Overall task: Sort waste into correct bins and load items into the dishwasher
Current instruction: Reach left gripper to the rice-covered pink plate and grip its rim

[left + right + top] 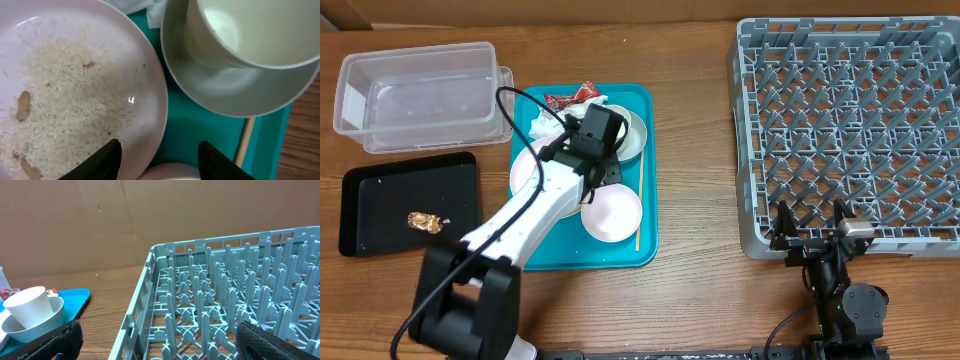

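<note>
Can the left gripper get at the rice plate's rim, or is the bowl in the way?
Perhaps not cleanly: the left gripper hangs open astride the rim of the rice plate, but the pink bowl sits right against it, between the fingertips.

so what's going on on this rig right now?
The left end effector hovers open over the teal tray, jaws either side of the rim of the plate of rice, beside a cup nested in a bowl. The right end effector sits open by the dish rack, no dishes in it yet. One food scrap lies in the black tray.
</note>
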Controlling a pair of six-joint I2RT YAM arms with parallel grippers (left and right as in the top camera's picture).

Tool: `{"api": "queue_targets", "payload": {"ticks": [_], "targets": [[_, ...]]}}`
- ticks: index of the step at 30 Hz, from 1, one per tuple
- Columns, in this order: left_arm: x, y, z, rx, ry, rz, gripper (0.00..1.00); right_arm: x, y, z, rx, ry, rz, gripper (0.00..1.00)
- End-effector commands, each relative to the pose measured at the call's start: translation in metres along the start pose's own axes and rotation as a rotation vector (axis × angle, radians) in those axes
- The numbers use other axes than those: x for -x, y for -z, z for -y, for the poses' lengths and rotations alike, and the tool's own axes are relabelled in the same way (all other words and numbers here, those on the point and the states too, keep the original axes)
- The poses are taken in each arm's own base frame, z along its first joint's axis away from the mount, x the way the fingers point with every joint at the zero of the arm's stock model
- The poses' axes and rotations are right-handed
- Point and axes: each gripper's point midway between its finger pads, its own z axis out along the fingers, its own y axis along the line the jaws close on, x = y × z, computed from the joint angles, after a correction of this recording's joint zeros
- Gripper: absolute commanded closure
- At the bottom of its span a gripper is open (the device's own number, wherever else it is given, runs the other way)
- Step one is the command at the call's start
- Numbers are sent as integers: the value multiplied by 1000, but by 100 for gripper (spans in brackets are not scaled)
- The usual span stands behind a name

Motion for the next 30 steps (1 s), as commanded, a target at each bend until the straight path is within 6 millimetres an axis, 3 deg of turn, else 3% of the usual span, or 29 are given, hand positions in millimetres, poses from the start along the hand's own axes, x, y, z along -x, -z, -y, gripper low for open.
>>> {"api": "queue_targets", "payload": {"ticks": [1,7,17,30], "targets": [[7,-6,0,21,-19,17,48,-1,0,2,-9,6,7,0],[7,-10,-4,42,-20,19,48,-1,0,2,-9,6,6,0],[-19,-36,-14,107,-35,-86,51,-1,0,2,-9,6,6,0],[-21,-38,-16,113,-38,-91,53,-1,0,2,-9,6,7,0]]}}
